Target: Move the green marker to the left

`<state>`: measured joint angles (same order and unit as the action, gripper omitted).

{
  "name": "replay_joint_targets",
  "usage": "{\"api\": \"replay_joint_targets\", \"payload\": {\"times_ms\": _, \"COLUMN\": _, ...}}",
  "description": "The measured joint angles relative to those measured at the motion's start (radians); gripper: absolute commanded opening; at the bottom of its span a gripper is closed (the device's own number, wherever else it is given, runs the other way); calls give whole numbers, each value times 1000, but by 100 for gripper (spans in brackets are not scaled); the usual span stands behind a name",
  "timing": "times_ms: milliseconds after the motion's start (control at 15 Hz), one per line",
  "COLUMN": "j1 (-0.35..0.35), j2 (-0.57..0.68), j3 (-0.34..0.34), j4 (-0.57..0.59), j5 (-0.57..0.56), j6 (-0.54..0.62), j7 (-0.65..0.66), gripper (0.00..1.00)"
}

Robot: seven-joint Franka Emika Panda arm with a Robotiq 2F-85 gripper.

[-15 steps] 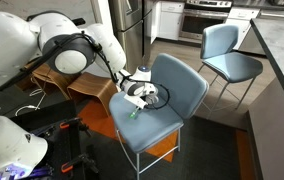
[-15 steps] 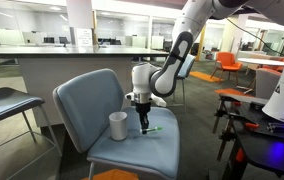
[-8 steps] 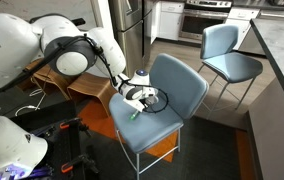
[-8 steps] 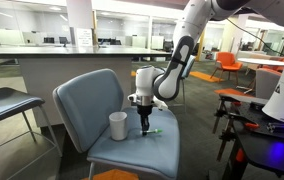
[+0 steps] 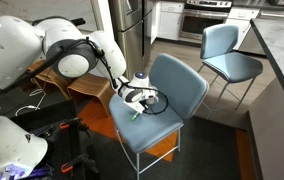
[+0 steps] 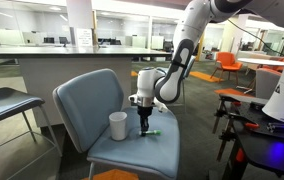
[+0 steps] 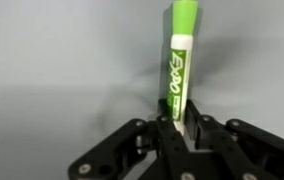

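Observation:
The green marker [image 7: 182,60] is a bright-green pen with a green label on a white barrel. It lies on the blue-grey chair seat [image 6: 132,152]. My gripper [image 7: 182,128] points down at the seat with its fingers closed on the marker's near end, one on each side. In both exterior views the gripper [image 6: 145,127] [image 5: 132,107] sits low over the seat, with the marker [image 6: 154,131] [image 5: 134,114] sticking out beside it. The small white cup [image 6: 118,125] stands upright on the seat, close beside the gripper.
The chair's backrest [image 6: 87,100] rises behind the cup. A black cable loops over the seat [image 5: 157,104] by the arm. A second blue chair [image 5: 227,55] stands farther off. A wooden stool [image 5: 67,80] and robot hardware [image 6: 272,120] stand around the chair.
The arm has shifted only slightly over the seat. The marker has come down slightly with the gripper; the cup stays where it was.

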<state>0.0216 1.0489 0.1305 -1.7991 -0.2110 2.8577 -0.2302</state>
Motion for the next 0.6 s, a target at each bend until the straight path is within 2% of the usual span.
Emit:
{"api": "replay_joint_targets", "payload": {"times_ms": 467, "j1": 0, "j2": -2, "j3": -2, "j4": 0, "j5": 0, "j6": 21, "j7": 1, "gripper": 99}}
{"api": "replay_joint_targets", "payload": {"times_ms": 600, "j1": 0, "j2": -12, "j3": -2, "j4": -3, "j5": 0, "j6": 20, "j7": 1, "gripper": 100}}
